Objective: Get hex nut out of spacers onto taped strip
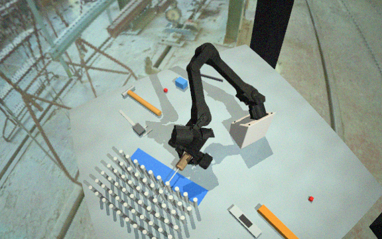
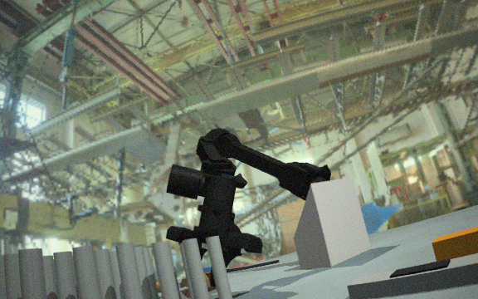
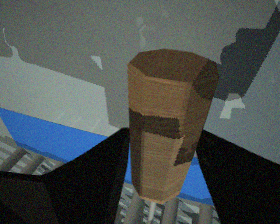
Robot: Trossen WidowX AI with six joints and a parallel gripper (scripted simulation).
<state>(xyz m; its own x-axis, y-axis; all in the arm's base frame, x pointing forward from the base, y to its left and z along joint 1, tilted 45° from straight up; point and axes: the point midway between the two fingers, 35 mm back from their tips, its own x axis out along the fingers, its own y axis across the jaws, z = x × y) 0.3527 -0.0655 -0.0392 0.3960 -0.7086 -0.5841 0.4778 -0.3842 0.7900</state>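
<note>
My gripper [image 1: 187,157] [image 3: 163,136] is shut on the wooden handle [image 1: 184,162] [image 3: 161,100] of a thin-shafted tool. The tool's pale metal shaft [image 1: 174,174] slants down over the blue taped strip [image 1: 144,159] [image 3: 56,132] to the front row of spacers. Its far end is lost among the spacers, and I cannot tell whether it touches any. The metal spacers [image 1: 148,208] [image 2: 85,272] stand upright in rows behind the strip, as seen in the top view. The hex nut cannot be made out in any view.
A hammer [image 1: 144,103] and a caliper-like tool [image 1: 138,129] lie on the table. A blue block [image 1: 181,83] and two red cubes [image 1: 165,89] [image 1: 311,198] lie farther off. A white device [image 1: 245,220] and an orange bar [image 1: 277,222] lie beside the field. The arm's base stands on a pale wedge [image 1: 255,131] [image 2: 343,224].
</note>
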